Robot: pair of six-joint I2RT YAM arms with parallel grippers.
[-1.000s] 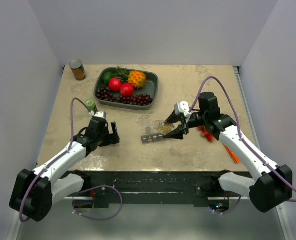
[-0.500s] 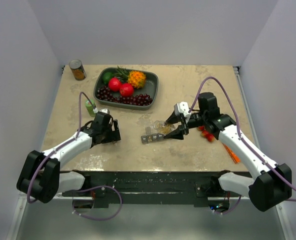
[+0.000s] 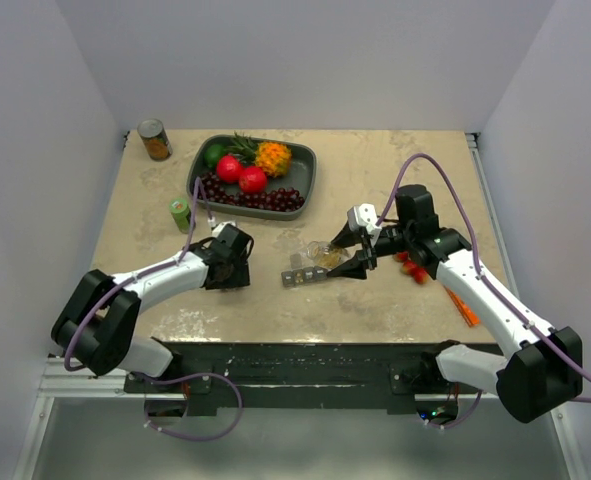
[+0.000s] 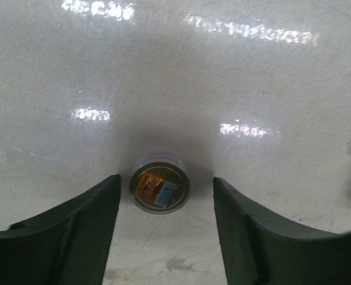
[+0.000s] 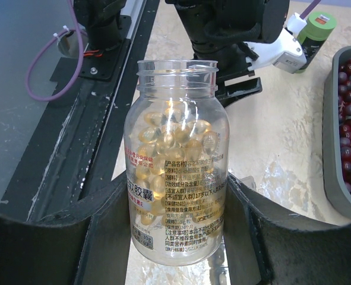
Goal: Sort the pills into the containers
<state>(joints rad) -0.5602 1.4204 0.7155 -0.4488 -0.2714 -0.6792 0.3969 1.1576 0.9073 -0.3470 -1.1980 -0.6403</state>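
The right tool (image 5: 176,202) is clamped on a clear plastic pill bottle (image 5: 176,119), uncapped and part filled with yellow capsules, at the centre of the top view. Just below and left of it there, the narrow grey plastic strip of containers (image 3: 301,277) lies on the beige tabletop (image 3: 395,170). Left of centre, the left tool (image 4: 165,181) has its 2 fingers apart either side of a small round cap (image 4: 159,185) with orange and blue showing on it, lying flat, touching neither.
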